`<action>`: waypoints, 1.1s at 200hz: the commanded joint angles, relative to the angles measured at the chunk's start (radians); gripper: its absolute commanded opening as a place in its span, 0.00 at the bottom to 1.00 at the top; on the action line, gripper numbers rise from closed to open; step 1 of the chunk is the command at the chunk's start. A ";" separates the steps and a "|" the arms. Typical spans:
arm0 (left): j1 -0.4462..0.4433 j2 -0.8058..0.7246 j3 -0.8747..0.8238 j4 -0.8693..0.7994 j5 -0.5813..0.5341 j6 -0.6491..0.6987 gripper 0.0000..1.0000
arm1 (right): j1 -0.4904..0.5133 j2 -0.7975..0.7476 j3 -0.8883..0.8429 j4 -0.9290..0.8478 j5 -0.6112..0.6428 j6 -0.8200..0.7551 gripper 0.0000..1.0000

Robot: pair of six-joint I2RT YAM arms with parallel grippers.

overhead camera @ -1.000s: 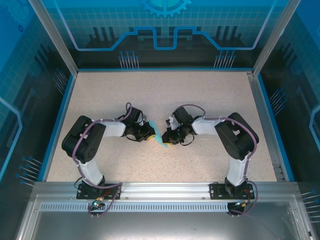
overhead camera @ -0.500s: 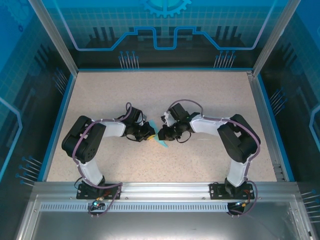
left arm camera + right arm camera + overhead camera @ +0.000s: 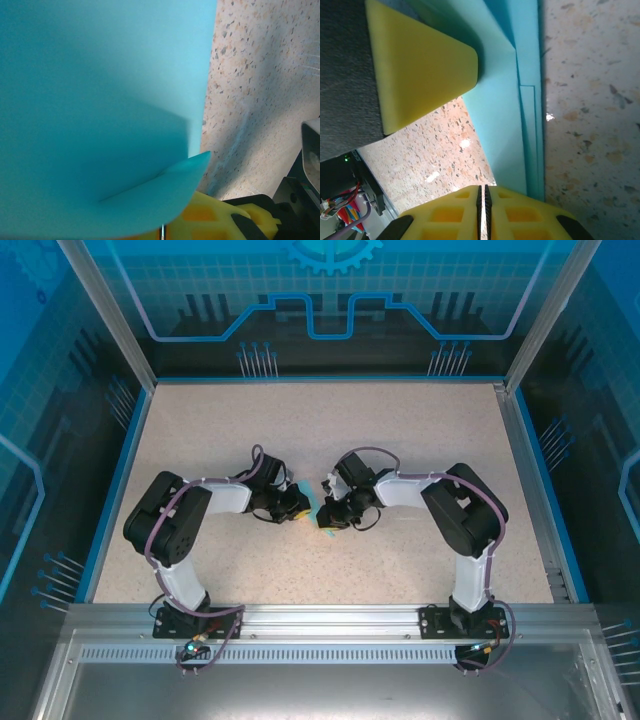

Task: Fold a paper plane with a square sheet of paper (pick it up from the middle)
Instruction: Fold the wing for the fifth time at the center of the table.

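The partly folded paper (image 3: 510, 125) stands at the centre of the table (image 3: 330, 430), between the two grippers. The left gripper (image 3: 301, 507) has its fingers clamped on the paper, which holds the layers raised so that the edges align. The right gripper (image 3: 483, 200) has its fingers together at the layered edge. A grip there cannot be confirmed. Probable purpose: pressing the crease flat.
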 commanded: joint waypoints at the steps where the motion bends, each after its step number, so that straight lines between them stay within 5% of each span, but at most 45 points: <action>1: 0.003 0.015 -0.004 -0.086 -0.091 0.007 0.11 | -0.001 0.025 -0.029 -0.025 -0.040 0.006 0.13; 220: 0.004 0.014 -0.013 -0.099 -0.110 0.004 0.10 | 0.018 -0.030 -0.087 -0.121 -0.008 -0.061 0.12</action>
